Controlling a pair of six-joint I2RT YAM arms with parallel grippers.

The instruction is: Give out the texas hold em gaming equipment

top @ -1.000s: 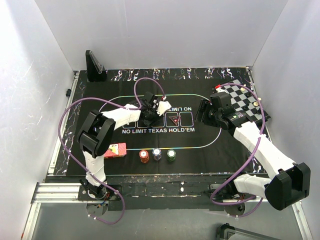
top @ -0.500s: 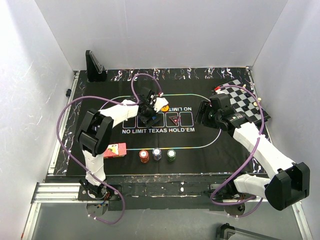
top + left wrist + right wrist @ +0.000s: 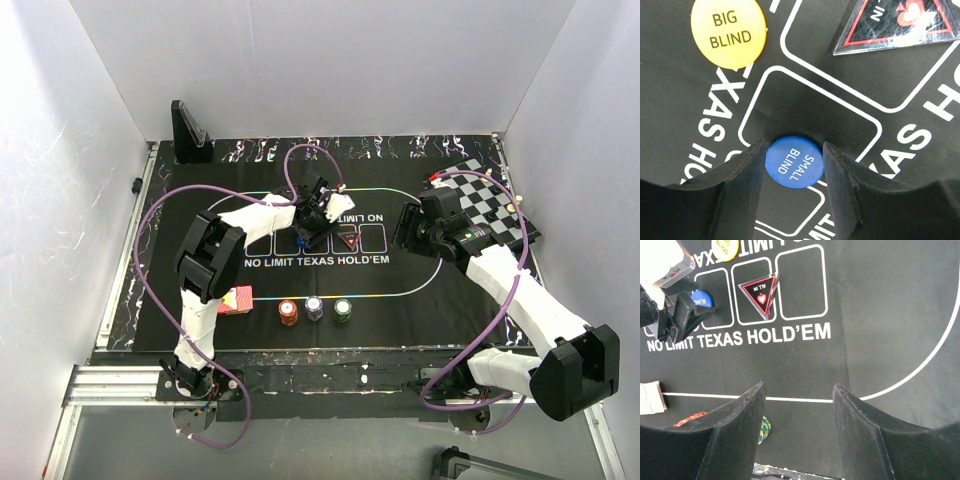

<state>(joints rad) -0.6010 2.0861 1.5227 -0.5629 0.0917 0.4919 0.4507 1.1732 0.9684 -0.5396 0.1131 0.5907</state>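
The left jaws stand either side of a flat round blue button lettered SMALL BLIND, their inner faces right at its rim; whether they are squeezing it or only flanking it cannot be told. The button lies across the border lines between two outlined card boxes on the black printed felt mat. The round yellow BIG BLIND button is near it, and the dark triangular ALL IN marker sits in the next box. Over the last second this arm has slid rightward along the row of boxes, so the blind is probably reaching its spot. The right jaws, apart and empty, have not moved. The small round chip stacks and the red-backed card deck remain near the mat's front edge on the desk, yet to be dealt out.
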